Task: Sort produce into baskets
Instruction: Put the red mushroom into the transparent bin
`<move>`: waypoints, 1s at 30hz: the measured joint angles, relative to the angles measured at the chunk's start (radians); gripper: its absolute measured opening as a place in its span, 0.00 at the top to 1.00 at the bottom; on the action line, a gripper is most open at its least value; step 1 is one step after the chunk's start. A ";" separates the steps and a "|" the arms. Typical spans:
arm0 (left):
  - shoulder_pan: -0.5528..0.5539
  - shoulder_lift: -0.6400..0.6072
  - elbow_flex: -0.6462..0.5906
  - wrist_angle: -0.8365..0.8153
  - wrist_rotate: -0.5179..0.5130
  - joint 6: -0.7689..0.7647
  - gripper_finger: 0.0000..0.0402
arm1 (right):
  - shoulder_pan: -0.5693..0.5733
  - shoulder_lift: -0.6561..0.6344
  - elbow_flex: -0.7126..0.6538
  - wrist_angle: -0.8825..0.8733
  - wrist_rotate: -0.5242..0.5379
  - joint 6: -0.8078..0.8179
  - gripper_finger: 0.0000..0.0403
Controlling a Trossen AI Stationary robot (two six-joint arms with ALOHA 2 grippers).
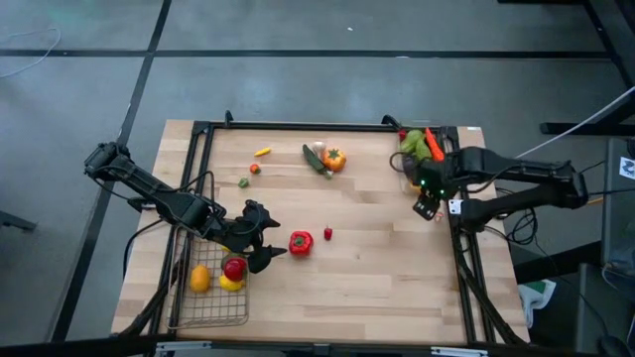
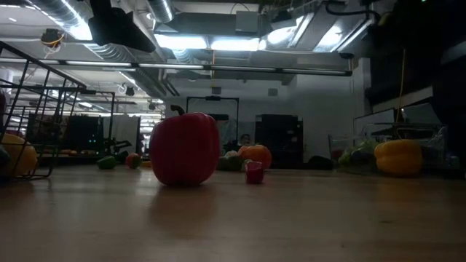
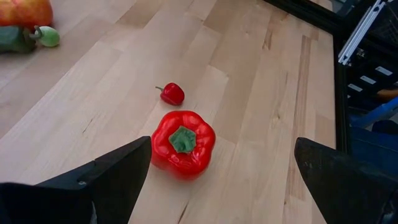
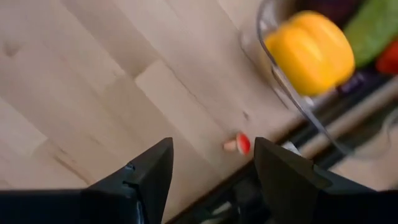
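With its fingers spread wide, the left gripper [image 1: 266,241] is held just left of the red pepper [image 1: 301,242], seemingly lined up for a grasp toward the wire basket [image 1: 210,309], while the right gripper [image 1: 429,205], part-open and empty, is moving beside the clear bin [image 4: 273,68] at the far right.

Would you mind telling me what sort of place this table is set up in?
Most likely a robotics lab or workshop. The low view shows exposed ceiling ducts and strip lights over equipment racks, and the wooden table sits in a black metal frame on a bare grey floor.
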 joint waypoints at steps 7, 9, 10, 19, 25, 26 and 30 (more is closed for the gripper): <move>0.000 0.000 0.000 0.000 0.000 0.000 0.03 | 0.115 0.054 0.000 -0.050 0.059 0.165 0.45; 0.000 0.000 0.000 0.000 0.000 0.000 0.03 | 0.146 0.092 0.000 -0.047 0.062 0.183 0.45; 0.000 0.000 0.000 0.000 0.000 0.000 0.03 | 0.158 0.116 0.000 -0.045 0.063 0.185 0.45; 0.000 0.000 0.000 -0.004 0.000 0.001 0.03 | 0.187 0.349 -0.001 -0.069 0.076 0.110 0.45; 0.000 0.000 0.000 -0.005 0.000 0.001 0.03 | 0.186 0.495 -0.001 -0.085 0.068 -0.054 0.45; 0.000 0.000 0.000 -0.004 0.000 0.001 0.03 | 0.186 0.514 -0.001 -0.092 0.068 -0.079 0.45; 0.000 0.000 0.000 -0.006 0.000 0.001 0.03 | 0.186 0.588 -0.001 -0.097 0.061 -0.158 0.45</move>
